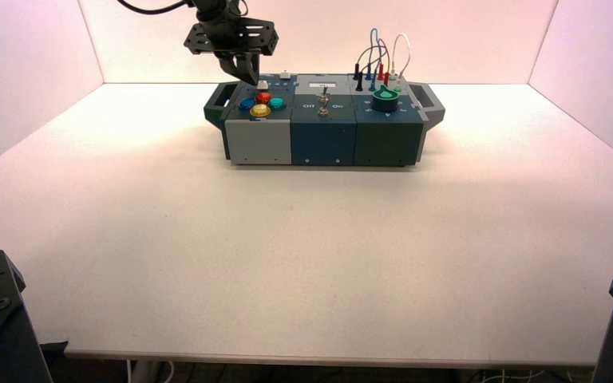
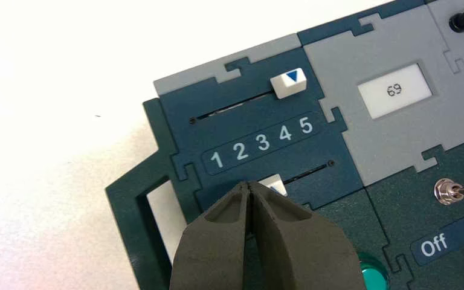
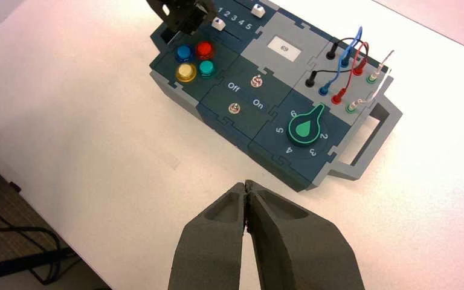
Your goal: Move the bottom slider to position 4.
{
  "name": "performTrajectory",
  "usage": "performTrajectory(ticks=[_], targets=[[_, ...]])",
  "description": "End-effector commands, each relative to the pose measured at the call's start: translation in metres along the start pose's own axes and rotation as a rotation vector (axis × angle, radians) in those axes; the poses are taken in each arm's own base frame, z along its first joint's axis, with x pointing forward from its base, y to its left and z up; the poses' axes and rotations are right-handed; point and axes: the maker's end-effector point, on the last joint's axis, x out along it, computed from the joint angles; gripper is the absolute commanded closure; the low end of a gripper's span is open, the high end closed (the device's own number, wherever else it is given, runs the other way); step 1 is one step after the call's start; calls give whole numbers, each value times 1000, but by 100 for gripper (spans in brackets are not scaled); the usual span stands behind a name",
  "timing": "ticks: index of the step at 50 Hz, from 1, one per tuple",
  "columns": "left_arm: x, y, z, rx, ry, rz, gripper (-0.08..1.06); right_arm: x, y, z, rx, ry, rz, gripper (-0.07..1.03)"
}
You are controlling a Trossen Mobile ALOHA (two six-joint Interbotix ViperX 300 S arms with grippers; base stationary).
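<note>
The bottom slider (image 2: 274, 184) looks light but small; push its side. Beside it, the left gripper's (image 2: 248, 184) tips meet; the right gripper (image 3: 246, 184), also closed, waits well apart from it.

From here, the left arm (image 1: 222, 25) looks matte black, its wide bracket (image 1: 257, 37) dotted with round holes, a black cable (image 1: 153, 11) curving off it; dark grey fingers (image 2: 217, 248) taper to narrow tips.

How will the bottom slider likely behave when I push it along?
The bottom slider should probably travel only along its straight slot, not roll or tip. Its blocky white knob looks stiff, likely plastic. Smooth-looking faces might let the left gripper slip, so a low side push seems safer.
</note>
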Motion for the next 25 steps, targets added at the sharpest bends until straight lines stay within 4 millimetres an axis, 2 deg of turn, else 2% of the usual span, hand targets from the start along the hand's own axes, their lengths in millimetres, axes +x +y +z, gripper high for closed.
performTrajectory(ticks=[1, 25], targets=[[-10, -8, 19, 8, -47, -8, 101, -5, -3, 8, -5, -38, -15, 99], [-8, -14, 22, 12, -49, -17, 101, -5, -7, 12, -15, -72, -40, 99]])
